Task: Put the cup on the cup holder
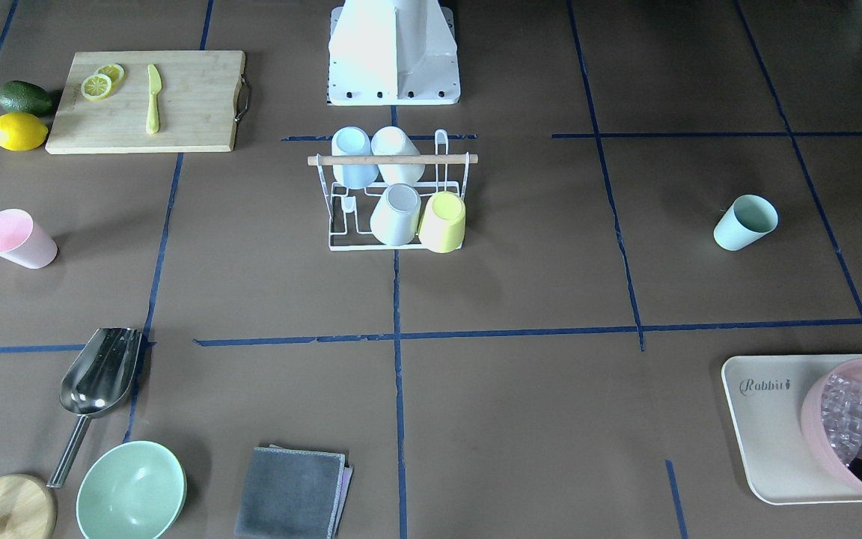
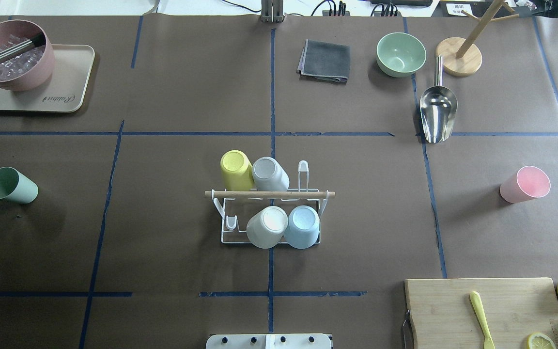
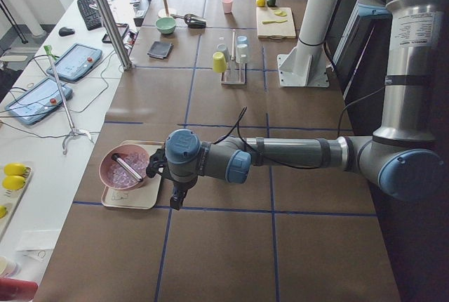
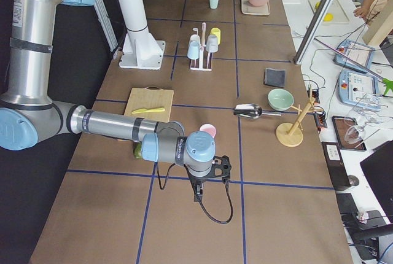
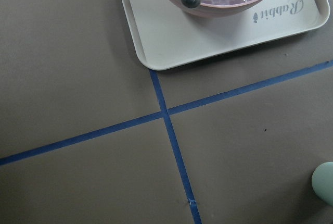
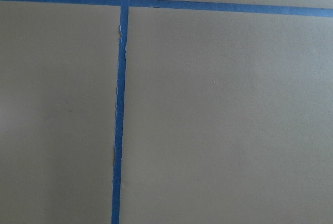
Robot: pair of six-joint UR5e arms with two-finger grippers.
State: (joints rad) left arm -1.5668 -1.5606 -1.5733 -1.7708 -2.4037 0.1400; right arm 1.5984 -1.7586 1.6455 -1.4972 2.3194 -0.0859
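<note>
The cup holder [image 2: 269,194], a white wire rack with a wooden rod on top, stands mid-table and holds several upturned cups; it also shows in the front view [image 1: 393,159]. A mint-green cup [image 2: 10,185] stands upright at the robot's left, and its edge shows in the left wrist view [image 5: 325,182]. A pink cup [image 2: 525,184] stands upright at the robot's right. My left gripper [image 3: 170,197] hangs near the tray, and my right gripper [image 4: 206,187] hangs near the pink cup [image 4: 207,130]. Both are open.
A beige tray [image 2: 66,99] with a pink bowl of ice [image 2: 10,53] sits far left. A grey cloth [image 2: 324,60], green bowl [image 2: 400,53], metal scoop [image 2: 437,114] and wooden stand [image 2: 459,63] lie far right. A cutting board [image 2: 453,310] with a yellow knife is near right.
</note>
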